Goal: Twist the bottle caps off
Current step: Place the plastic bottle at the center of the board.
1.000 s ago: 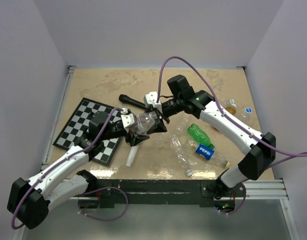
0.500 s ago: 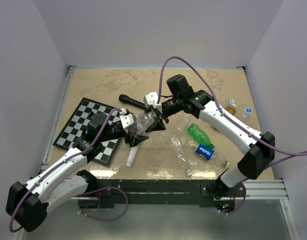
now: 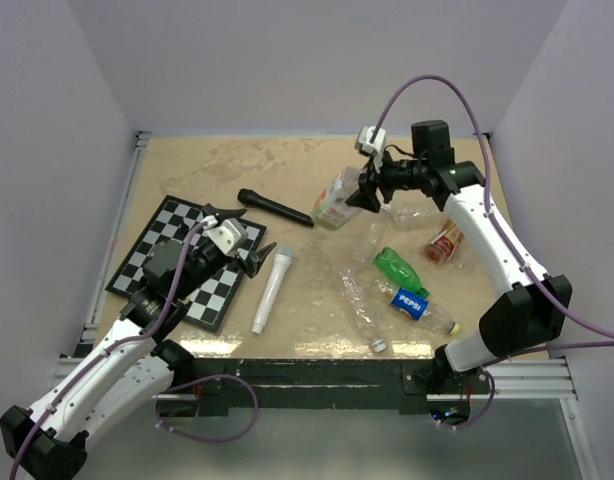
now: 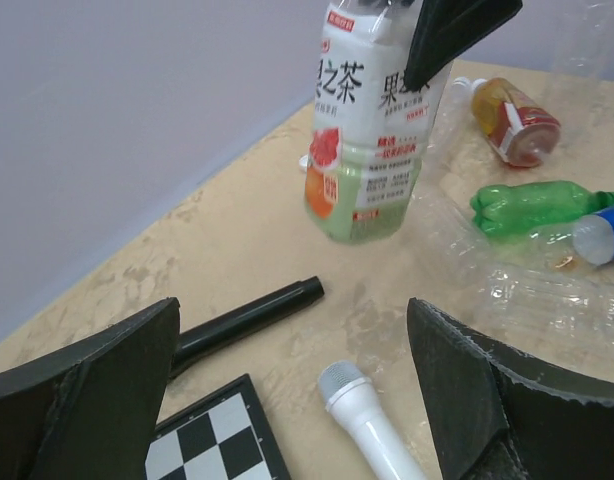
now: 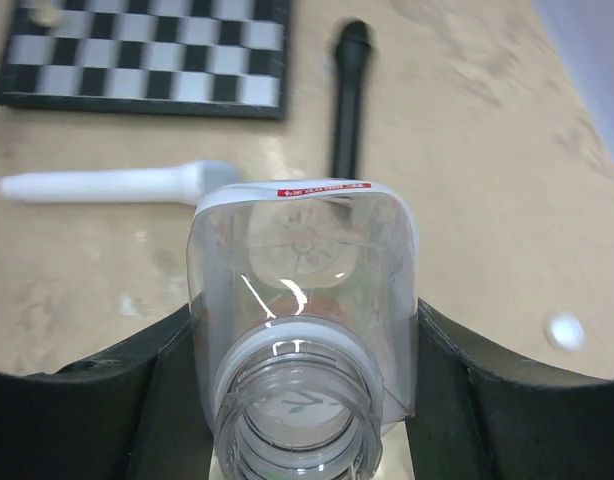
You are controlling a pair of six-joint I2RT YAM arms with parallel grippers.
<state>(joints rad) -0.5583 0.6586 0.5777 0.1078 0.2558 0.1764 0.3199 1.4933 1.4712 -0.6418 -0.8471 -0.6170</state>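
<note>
Both arms are separating since a second ago: the right arm is carrying the tea bottle (image 3: 335,200) away from the middle toward the far right of the tabletop (image 3: 287,165). The left arm is pulling back over the chessboard (image 3: 137,262), its hold on the bottle released. Left fingers (image 4: 97,390) are standing spread wide with nothing between them, pointing at the bottle from well apart. Right fingers (image 5: 467,400) are pinching the tea bottle on both sides just under its neck, holding it tilted, base out to the left; whether the base is touching the tabletop is unclear. The bottle neck is showing open and uncapped in the right wrist view. Small white cap (image 5: 565,330) is lying loose on the tabletop near the held bottle, probably the same white spot peeking out beside the bottle in the left wrist view. Second white cap (image 3: 379,346) is sitting at the near end of the crushed clear bottle (image 3: 359,300); screwed on or loose, cannot tell. White microphone (image 3: 271,290) is lying just beside the chessboard, and black rod (image 3: 275,208) is lying between chessboard and held bottle. Green bottle (image 3: 397,266), Pepsi bottle (image 3: 412,303) and orange bottle (image 3: 444,243) are lying on the right side.
</note>
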